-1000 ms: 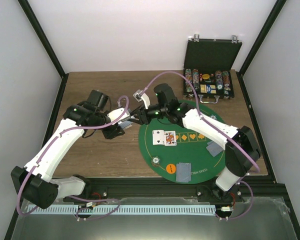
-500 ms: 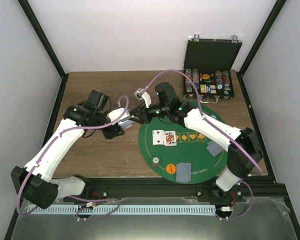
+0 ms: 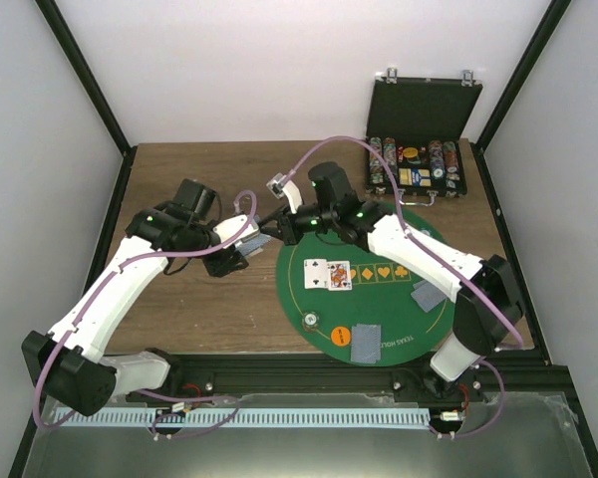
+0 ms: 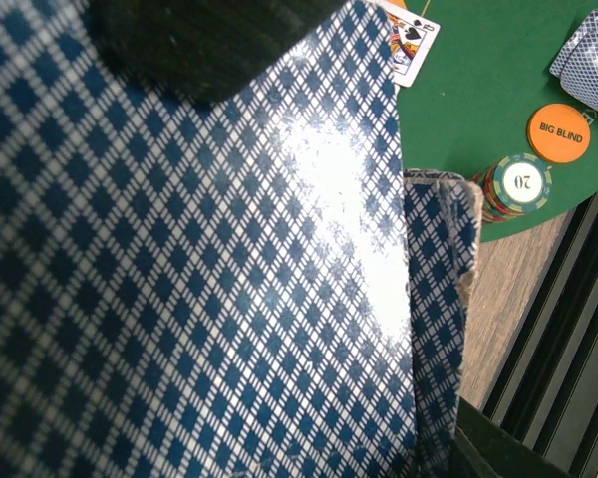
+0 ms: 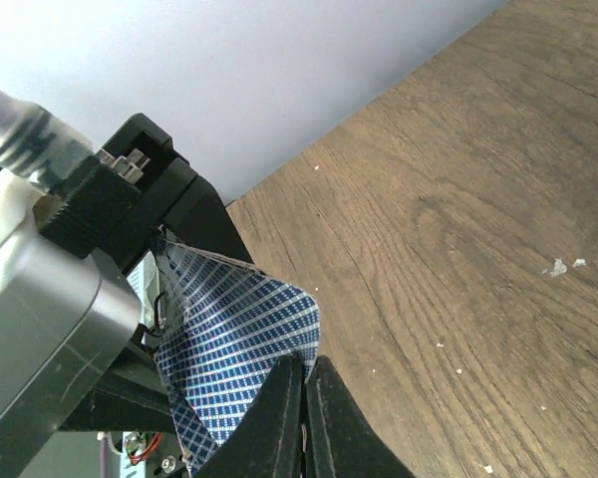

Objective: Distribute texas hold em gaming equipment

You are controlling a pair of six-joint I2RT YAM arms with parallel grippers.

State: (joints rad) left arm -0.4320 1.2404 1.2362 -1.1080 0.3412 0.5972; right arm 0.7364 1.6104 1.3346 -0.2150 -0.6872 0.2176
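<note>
My left gripper (image 3: 241,251) holds a deck of blue-check-backed cards (image 4: 441,299) above the wood just left of the green mat (image 3: 399,249). My right gripper (image 3: 263,231) is shut on one card from that deck (image 5: 229,339). Its fingertips (image 5: 301,383) pinch the card's edge. That card's back (image 4: 229,279) fills the left wrist view. On the mat lie two face-up cards (image 3: 327,274), face-down cards (image 3: 366,342) (image 3: 429,295), an orange BIG BLIND disc (image 4: 560,130) and a short chip stack (image 4: 516,185).
A black hinged case with rows of chips (image 3: 419,164) stands open at the back right. A black rail (image 3: 309,373) runs along the table's near edge. Bare wood (image 5: 478,249) lies below the right gripper.
The right gripper has shifted slightly right, away from the left gripper, with the card pinched. The left arm and the things on the mat have not moved.
</note>
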